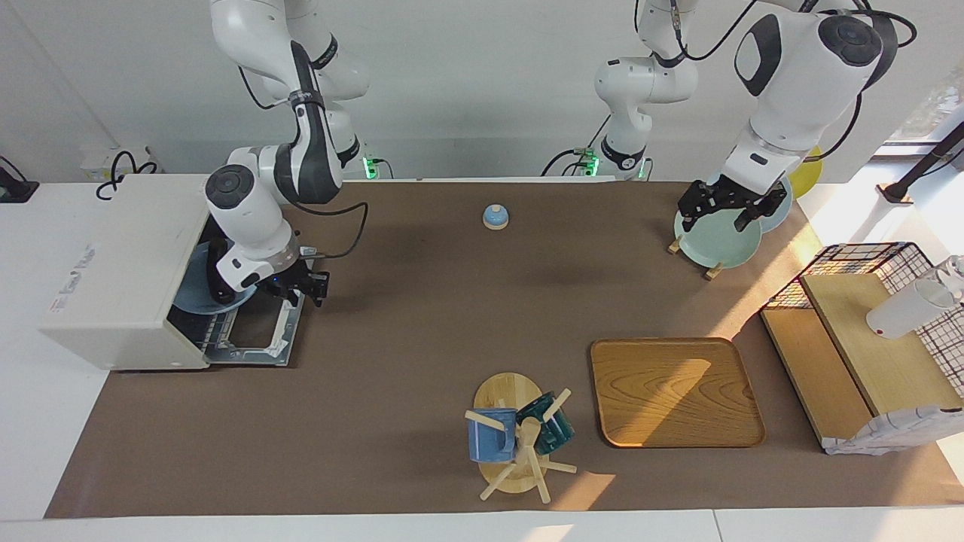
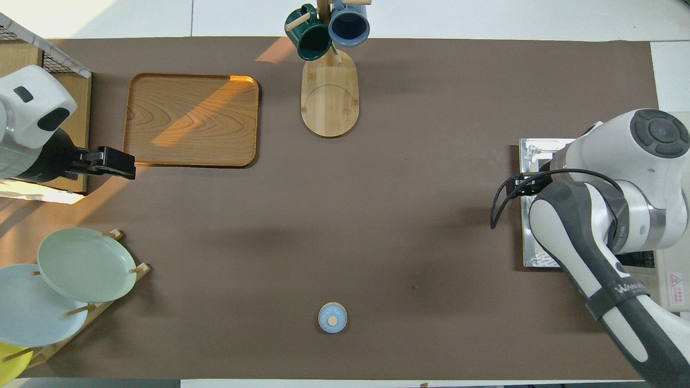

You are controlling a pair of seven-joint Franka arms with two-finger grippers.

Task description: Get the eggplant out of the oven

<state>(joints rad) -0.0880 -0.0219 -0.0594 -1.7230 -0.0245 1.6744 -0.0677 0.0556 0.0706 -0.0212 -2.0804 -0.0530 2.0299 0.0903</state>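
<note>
A: Two white Franka arms are in view. The right gripper (image 1: 297, 287) is over the dropped dark glass door (image 1: 260, 331) of the boxy cream-white toaster oven (image 1: 120, 271), at the mouth of the cavity; whether its jaws are spread or pressed together I cannot tell.

B: And the eggplant?

A: I cannot see it. A round pale blue plate (image 1: 199, 290) lies on the rack inside the oven, partly covered by the arm, and the eggplant is probably on that plate under the wrist. I judge the door-opening step done, while lifting the eggplant out is not yet done.

B: The other arm?

A: The left gripper (image 1: 729, 205) waits over the table between the tray and the wooden plate rack (image 2: 94, 310), jaws spread, holding nothing.

B: Counts, please.

A: One oven. Three plates in that rack: mint-green, pale blue (image 2: 35, 310) and a yellow one (image 2: 8, 361) at the edge. Two mugs, dark green (image 2: 308, 37) and blue (image 2: 349, 24), on one wooden mug tree (image 2: 329, 97). One rounded wooden tray (image 2: 191, 119). One small blue domed bell (image 2: 332, 317). One wire-and-wood shelf (image 1: 866, 339) at the left arm's end of the table, with one white bottle (image 1: 907, 309) lying on it
</note>
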